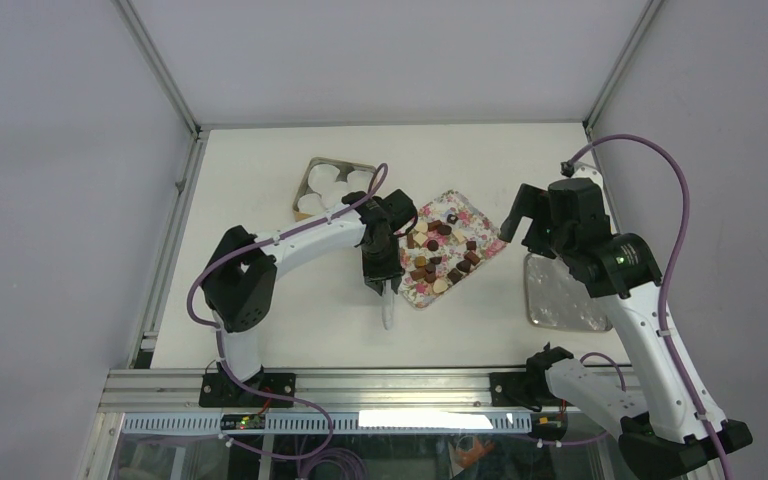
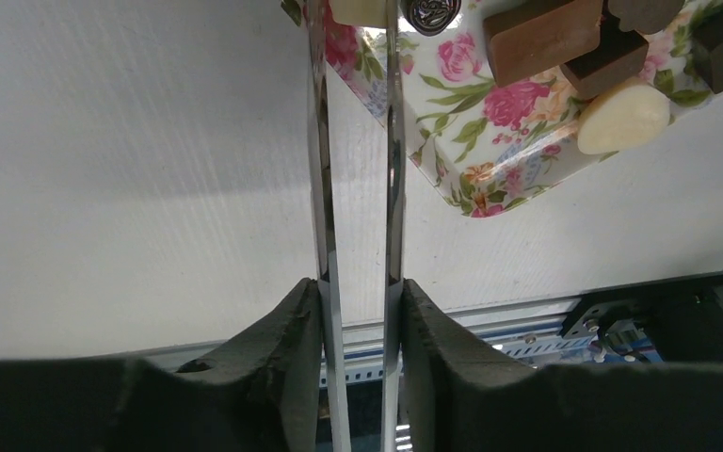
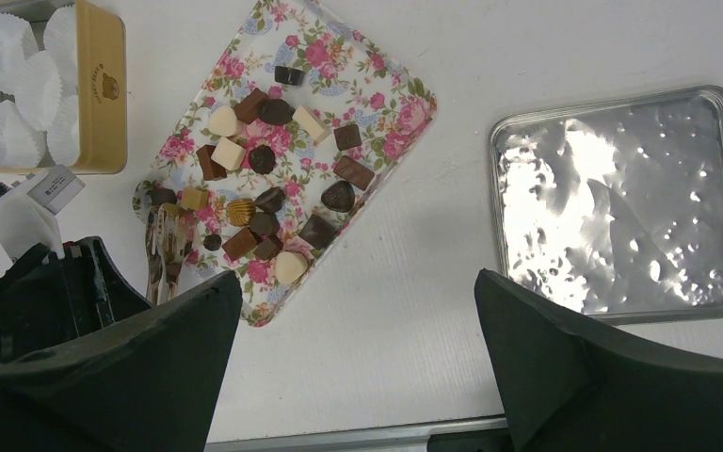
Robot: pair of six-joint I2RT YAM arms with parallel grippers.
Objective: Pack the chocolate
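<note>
No chocolate is sitting in the upper-left paper cups; left gripper is clamping tongs, right gripper is gaping empty.

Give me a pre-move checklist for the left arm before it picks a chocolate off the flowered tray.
1. Left gripper clamped on the metal tongs: ok.
2. Tong tips over the pink-flowered rectangular tray, at its edge beside the chocolate pieces: ok.
3. A piece caught between the tips: cannot tell; the left wrist view cuts them off.
4. White pleated paper cups in the yellow-sided tin look empty: ok.
5. Right gripper open and holding nothing: ok.
</note>
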